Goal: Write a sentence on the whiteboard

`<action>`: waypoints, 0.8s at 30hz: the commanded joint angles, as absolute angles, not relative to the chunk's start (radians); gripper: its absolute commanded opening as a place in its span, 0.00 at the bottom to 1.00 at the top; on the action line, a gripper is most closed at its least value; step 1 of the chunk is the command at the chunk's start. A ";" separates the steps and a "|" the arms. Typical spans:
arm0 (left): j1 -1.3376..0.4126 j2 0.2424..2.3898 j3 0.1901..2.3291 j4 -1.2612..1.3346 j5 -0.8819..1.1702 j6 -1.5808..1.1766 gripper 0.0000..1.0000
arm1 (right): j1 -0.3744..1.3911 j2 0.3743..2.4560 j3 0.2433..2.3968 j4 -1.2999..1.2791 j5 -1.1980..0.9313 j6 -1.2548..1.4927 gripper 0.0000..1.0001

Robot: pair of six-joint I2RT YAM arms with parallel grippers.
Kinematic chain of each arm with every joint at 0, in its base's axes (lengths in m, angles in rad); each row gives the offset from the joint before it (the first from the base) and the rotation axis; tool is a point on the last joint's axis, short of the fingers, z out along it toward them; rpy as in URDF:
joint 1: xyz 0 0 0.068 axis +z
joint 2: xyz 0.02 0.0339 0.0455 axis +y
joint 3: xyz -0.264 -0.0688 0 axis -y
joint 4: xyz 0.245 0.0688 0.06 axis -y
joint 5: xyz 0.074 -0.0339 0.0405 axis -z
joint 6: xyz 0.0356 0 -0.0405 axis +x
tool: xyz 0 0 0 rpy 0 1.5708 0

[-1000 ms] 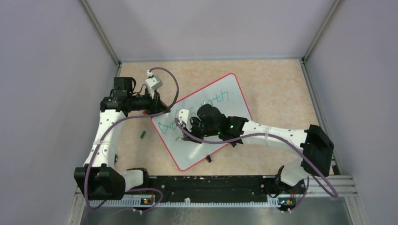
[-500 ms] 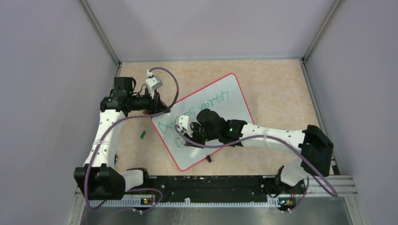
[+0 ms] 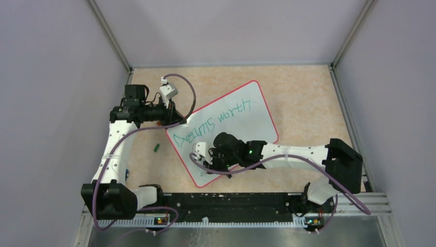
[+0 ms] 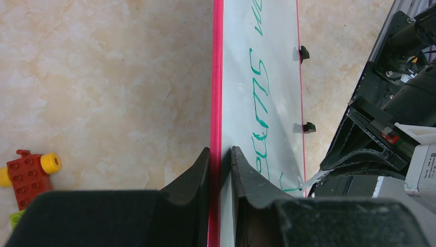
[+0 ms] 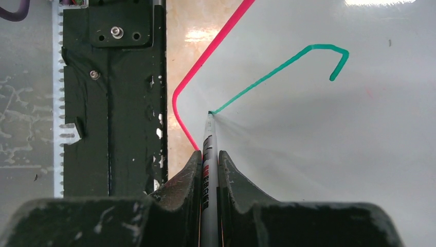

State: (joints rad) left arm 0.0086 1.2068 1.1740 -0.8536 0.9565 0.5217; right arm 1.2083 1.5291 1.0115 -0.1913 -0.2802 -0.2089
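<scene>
My left tool point(image 4: 220, 154) clamps the rim of the whiteboard point(image 3: 257, 123), steadying it askew on the counter point(image 3: 298, 92), while my right tool point(image 5: 208, 157), pinched on a marker point(image 5: 210, 135), draws the second line of the sentence point(image 3: 198, 135).

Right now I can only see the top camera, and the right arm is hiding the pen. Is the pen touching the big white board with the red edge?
Observer: Yes. In the right wrist view, the right gripper pinches a slim grey marker pen, and its tip rests on the flat white whiteboard at the end of a green marker stroke.
Operator: What's the other arm doing?
Observer: The left wrist view shows the left gripper closed on the board's thin red rim.
Operator: Is anything next to it?
Observer: A small red and yellow toy brick lies on the table.
</scene>
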 commanded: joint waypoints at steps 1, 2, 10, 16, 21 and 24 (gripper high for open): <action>0.005 1.198 1.181 -0.831 0.976 0.532 0.00 | 1.217 1.526 1.069 -0.177 -0.281 -0.216 0.00; 0.005 1.199 1.180 -0.831 0.976 0.532 0.00 | 1.217 1.518 1.079 -0.176 -0.288 -0.210 0.00; 0.005 1.198 1.181 -0.832 0.979 0.531 0.00 | 1.218 1.520 1.147 -0.167 -0.252 -0.210 0.00; 0.005 1.190 1.181 -0.834 0.972 0.531 0.00 | 1.217 1.555 1.165 -0.151 -0.204 -0.211 0.00; 0.005 1.190 1.180 -0.834 0.969 0.531 0.00 | 1.206 1.568 1.170 -0.176 -0.172 -0.222 0.00; 0.005 1.190 1.181 -0.835 0.969 0.532 0.00 | 1.191 1.551 1.155 -0.187 -0.166 -0.226 0.00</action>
State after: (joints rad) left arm 0.0086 1.2068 1.1740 -0.8532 0.9596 0.5213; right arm 1.2068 1.5539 1.1282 -0.1905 -0.2203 -0.2085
